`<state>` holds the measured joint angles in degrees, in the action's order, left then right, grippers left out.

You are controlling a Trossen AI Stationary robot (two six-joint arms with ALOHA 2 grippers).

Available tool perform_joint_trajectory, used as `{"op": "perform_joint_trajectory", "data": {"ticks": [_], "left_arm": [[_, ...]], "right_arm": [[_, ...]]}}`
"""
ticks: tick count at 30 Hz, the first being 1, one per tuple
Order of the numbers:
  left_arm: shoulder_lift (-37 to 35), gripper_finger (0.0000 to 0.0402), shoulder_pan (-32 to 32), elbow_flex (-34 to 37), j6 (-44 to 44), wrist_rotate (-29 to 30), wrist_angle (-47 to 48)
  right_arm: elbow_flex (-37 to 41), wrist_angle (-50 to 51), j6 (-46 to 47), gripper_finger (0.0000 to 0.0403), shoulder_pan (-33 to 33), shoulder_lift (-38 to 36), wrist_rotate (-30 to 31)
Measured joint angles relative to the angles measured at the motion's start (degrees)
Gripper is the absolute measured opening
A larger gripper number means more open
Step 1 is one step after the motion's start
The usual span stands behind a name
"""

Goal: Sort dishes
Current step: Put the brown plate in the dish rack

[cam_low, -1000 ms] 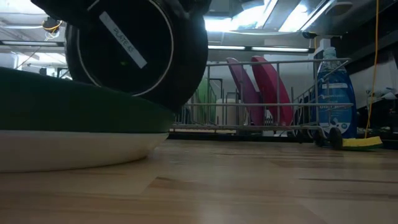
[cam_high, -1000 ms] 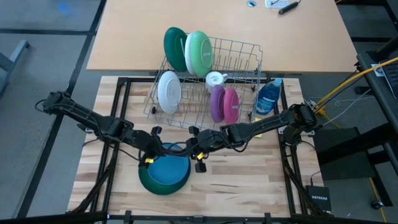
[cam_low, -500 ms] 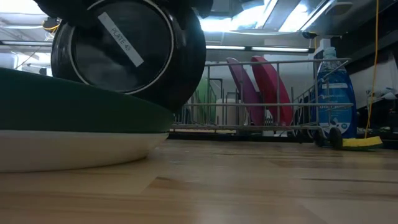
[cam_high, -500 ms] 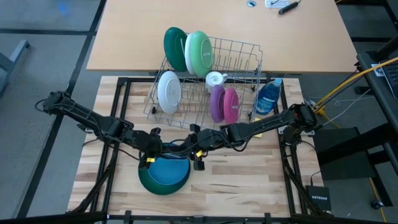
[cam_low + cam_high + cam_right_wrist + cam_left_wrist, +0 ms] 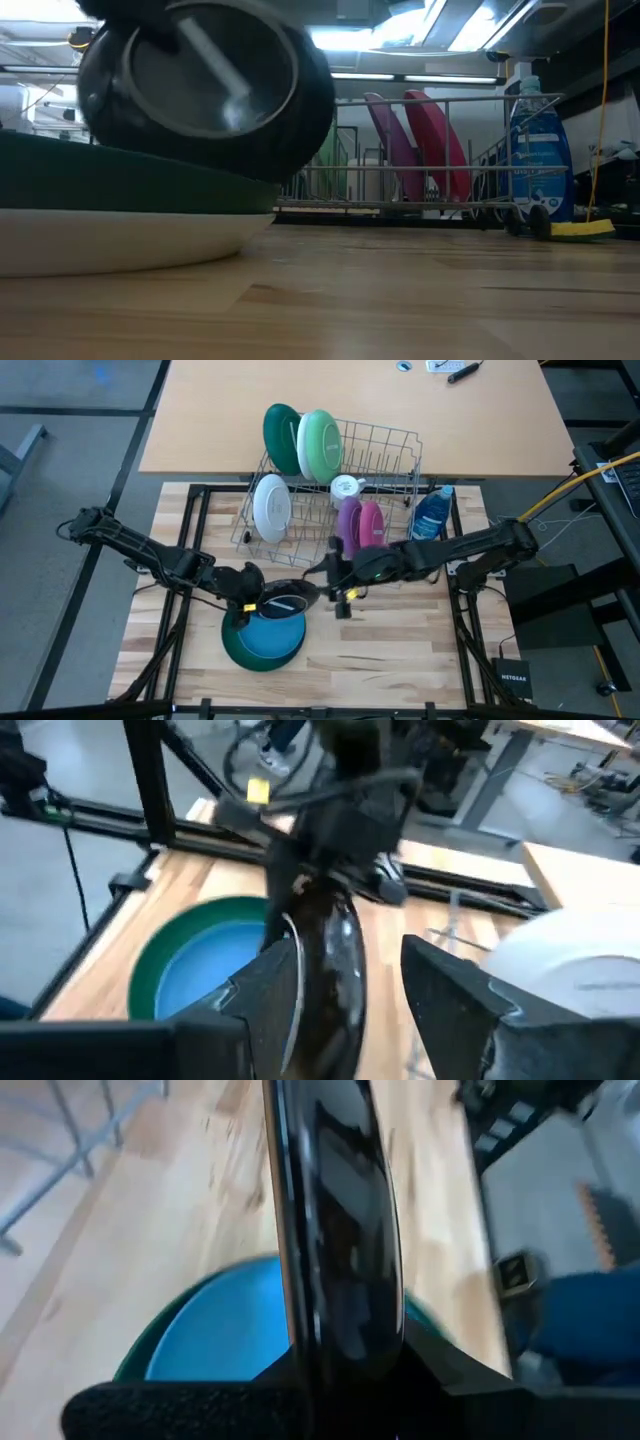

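Our right gripper [image 5: 337, 593] has just let go, fingers apart, pulling right; our left gripper [image 5: 250, 601] stays clamped on the small glossy black plate [image 5: 288, 597], tilting over the blue-on-dark-green stacked dishes [image 5: 265, 642] — handover done.

The wooden table [image 5: 400, 650] fills the lower centre of the high view. On it: green plate [image 5: 236, 648] lower left, rack [image 5: 390, 445] upper centre, soap bottle [image 5: 432, 515] upper right.
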<state>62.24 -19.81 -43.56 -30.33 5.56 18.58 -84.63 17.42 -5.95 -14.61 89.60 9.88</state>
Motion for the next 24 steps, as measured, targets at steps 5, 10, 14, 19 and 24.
{"op": "perform_joint_trajectory", "data": {"ticks": [5,10,14,19,24], "left_arm": [[0.0,0.0039,0.0,-1.9,-2.3,2.2,-5.0],[-1.1,0.0039,0.3,-5.6,-5.4,10.4,-6.0],[-2.9,0.0039,1.5,-8.6,-8.3,17.1,-6.1],[-5.4,0.0039,4.5,-9.9,-11.4,23.5,-6.0],[-6.5,0.0039,10.4,-9.9,-13.9,25.7,-5.7]], "right_arm": [[0.1,9.9,-0.5,0.0186,0.0,-4.4,1.2],[0.1,18.5,-0.3,0.0186,0.0,-7.5,1.6],[0.1,23.6,-0.1,0.0186,0.0,-8.8,2.0],[1.1,28.5,0.1,0.0186,0.0,-10.8,6.3],[6.5,29.0,1.3,0.0186,0.0,-15.2,7.6]]}}
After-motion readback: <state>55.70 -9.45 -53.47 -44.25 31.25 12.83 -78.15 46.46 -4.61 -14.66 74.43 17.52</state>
